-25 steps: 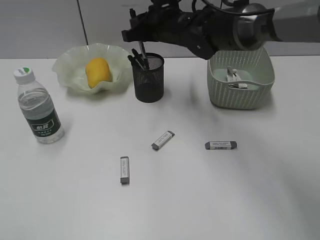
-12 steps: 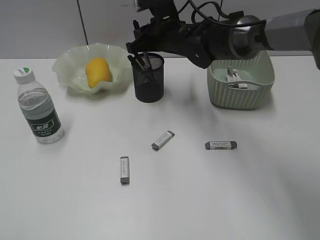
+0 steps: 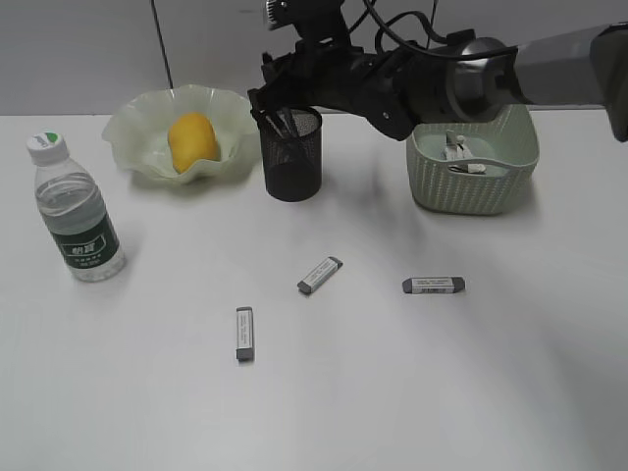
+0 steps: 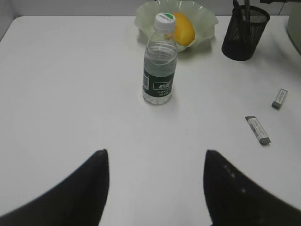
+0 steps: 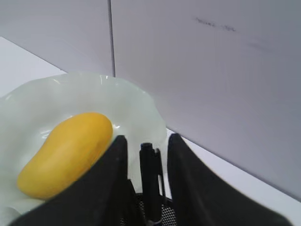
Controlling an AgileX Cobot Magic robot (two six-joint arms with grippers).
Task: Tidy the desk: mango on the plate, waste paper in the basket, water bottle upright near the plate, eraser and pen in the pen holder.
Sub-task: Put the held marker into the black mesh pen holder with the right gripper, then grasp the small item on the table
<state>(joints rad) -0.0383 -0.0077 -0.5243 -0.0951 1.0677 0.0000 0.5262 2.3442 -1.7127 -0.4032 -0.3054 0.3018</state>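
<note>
My right gripper (image 3: 278,106) hovers over the black mesh pen holder (image 3: 291,157), reaching in from the right. Its jaws are open around a black pen (image 5: 150,179) that stands in the pen holder (image 5: 167,214), with a gap on each side. The mango (image 3: 192,139) lies on the wavy green plate (image 3: 132,123). The water bottle (image 3: 74,211) stands upright at the far left. Three grey erasers (image 3: 320,275) (image 3: 433,286) (image 3: 244,333) lie on the desk. Waste paper (image 3: 459,152) sits in the basket (image 3: 473,186). My left gripper (image 4: 155,151) is open and empty, short of the bottle (image 4: 160,70).
The left wrist view also shows the mango (image 4: 183,28) on the plate (image 4: 207,21), the pen holder (image 4: 244,30) and two erasers (image 4: 258,130) (image 4: 279,98). A grey wall runs behind the desk (image 3: 442,392).
My right gripper came down onto the pen holder and its jaws spread apart. The pen sank lower into the holder. The left gripper stayed still.
</note>
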